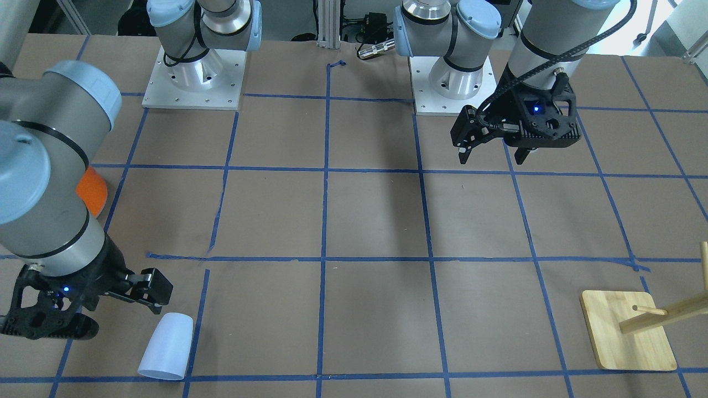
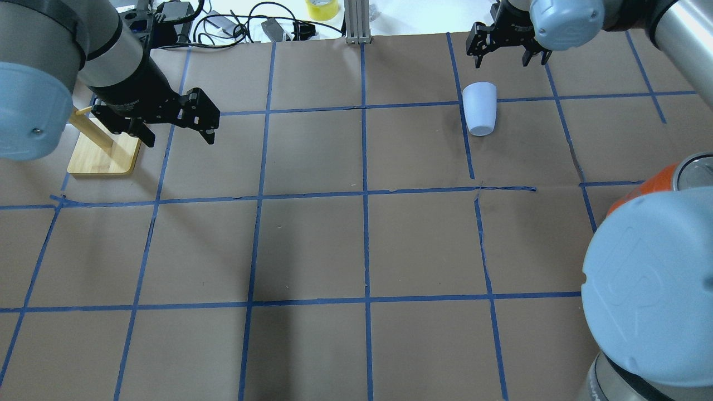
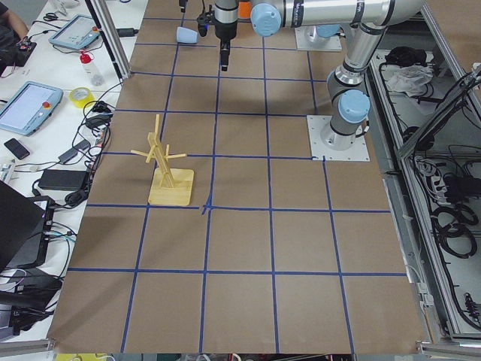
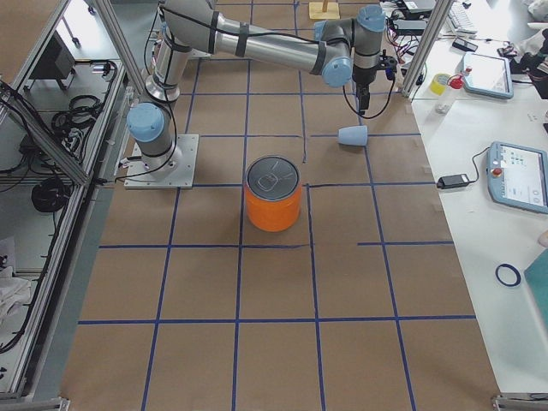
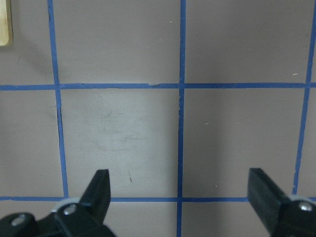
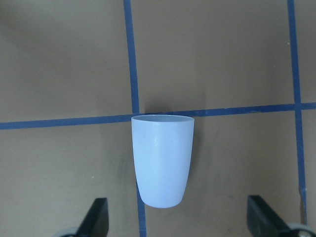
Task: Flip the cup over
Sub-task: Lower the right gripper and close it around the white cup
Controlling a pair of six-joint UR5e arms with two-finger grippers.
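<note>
While the cup [image 6: 162, 160] is lying sideways on the bench [image 6: 59, 59], not yet gripped, right fingers [image 6: 98, 217] are hovering spread near it; left fingers [image 5: 98, 190] are waiting spread, well apart.

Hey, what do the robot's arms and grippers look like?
The left arm and right arm are silver tubes with pale blue joint caps. The left gripper and right gripper are black, two-fingered, each showing a small blue light.
</note>
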